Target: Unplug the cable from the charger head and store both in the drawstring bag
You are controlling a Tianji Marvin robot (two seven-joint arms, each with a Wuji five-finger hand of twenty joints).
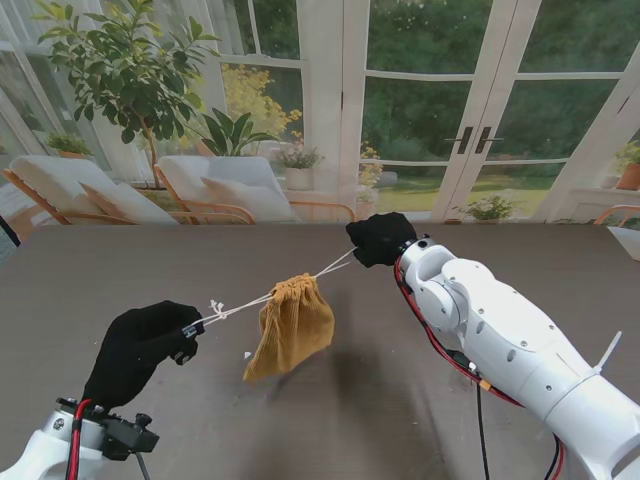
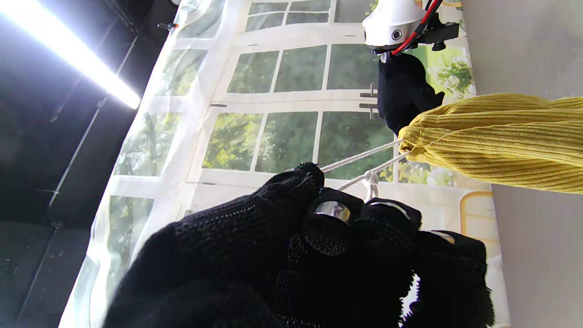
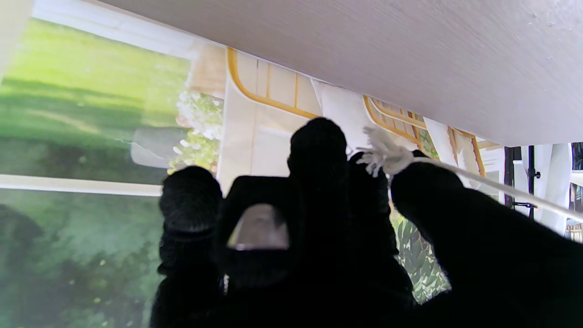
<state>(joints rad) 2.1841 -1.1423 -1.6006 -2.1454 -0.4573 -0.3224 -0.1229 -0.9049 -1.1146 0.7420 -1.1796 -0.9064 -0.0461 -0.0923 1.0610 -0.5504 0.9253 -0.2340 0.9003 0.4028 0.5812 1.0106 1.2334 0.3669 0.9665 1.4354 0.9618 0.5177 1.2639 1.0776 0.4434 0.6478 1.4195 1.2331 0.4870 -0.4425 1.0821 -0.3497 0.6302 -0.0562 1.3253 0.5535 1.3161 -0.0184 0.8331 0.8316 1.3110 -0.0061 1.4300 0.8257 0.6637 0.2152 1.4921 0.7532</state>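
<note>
A mustard-yellow drawstring bag (image 1: 291,325) hangs over the middle of the table, its mouth cinched tight and its lower end clear of the tabletop. White drawstrings (image 1: 240,306) run taut from the mouth to both sides. My left hand (image 1: 140,350), in a black glove, is shut on the knotted string end nearer to me on the left. My right hand (image 1: 380,238) is shut on the other string end, farther from me. The left wrist view shows the ribbed bag (image 2: 496,141) and the strings (image 2: 360,159) leading into my fingers (image 2: 291,196). The frayed string end (image 3: 380,155) lies across my right fingers. Cable and charger head are not visible.
The grey-brown table (image 1: 120,270) spreads around the bag. A small white speck (image 1: 247,355) lies beside the bag's lower corner. Behind the table's far edge are lounge chairs, potted plants and glass doors.
</note>
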